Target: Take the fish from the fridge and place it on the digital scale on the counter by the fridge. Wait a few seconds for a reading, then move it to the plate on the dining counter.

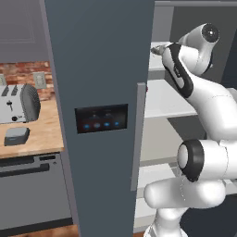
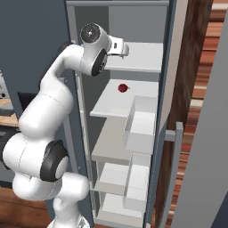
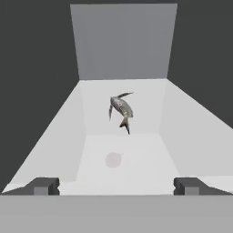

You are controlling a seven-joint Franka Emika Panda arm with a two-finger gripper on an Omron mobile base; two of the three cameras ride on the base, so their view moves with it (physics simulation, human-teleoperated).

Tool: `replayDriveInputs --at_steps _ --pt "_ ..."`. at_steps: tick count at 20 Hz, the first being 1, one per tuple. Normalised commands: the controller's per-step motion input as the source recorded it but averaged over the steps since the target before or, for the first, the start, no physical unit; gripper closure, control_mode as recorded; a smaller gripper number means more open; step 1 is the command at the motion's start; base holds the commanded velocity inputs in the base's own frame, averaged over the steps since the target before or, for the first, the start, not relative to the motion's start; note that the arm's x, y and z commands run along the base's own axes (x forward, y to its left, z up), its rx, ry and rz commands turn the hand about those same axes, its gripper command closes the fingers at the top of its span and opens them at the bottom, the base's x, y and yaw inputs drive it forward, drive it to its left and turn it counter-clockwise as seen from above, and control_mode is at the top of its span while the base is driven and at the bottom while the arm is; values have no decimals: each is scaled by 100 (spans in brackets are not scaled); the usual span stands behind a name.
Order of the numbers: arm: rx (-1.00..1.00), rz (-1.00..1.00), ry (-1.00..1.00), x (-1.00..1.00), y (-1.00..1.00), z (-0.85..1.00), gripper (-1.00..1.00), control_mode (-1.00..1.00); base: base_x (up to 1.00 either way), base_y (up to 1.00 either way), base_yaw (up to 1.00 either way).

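The small grey-silver fish [image 3: 121, 109] lies on a white shelf inside the fridge [image 1: 99, 69], toward the back wall. My gripper [image 3: 117, 187] is open at the front of that shelf, its two dark fingertips [image 3: 43, 186] wide apart and well short of the fish, with nothing between them. From the base, the gripper [image 2: 124, 48] reaches in at the top shelf of the open fridge [image 2: 133, 111]. The flat dark digital scale [image 1: 17, 135] rests on the wooden counter [image 1: 44, 134] left of the fridge. The plate and the dining counter are out of view.
A silver toaster [image 1: 18, 102] stands behind the scale. The fridge door [image 1: 102, 119] with its dark panel stands between counter and shelves. A small red thing [image 2: 123, 88] sits on the shelf below. White bins [image 2: 141, 124] hang at the right side.
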Motion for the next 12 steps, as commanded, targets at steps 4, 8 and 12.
replayDriveInputs --at_steps 4,8,12 --pt "0 0 0 48 -9 0 -100 -100 0 0 0" --pt "0 0 0 44 -4 -2 -100 -100 0 0 0" --pt "0 0 0 44 -4 -12 -100 -100 0 0 0"
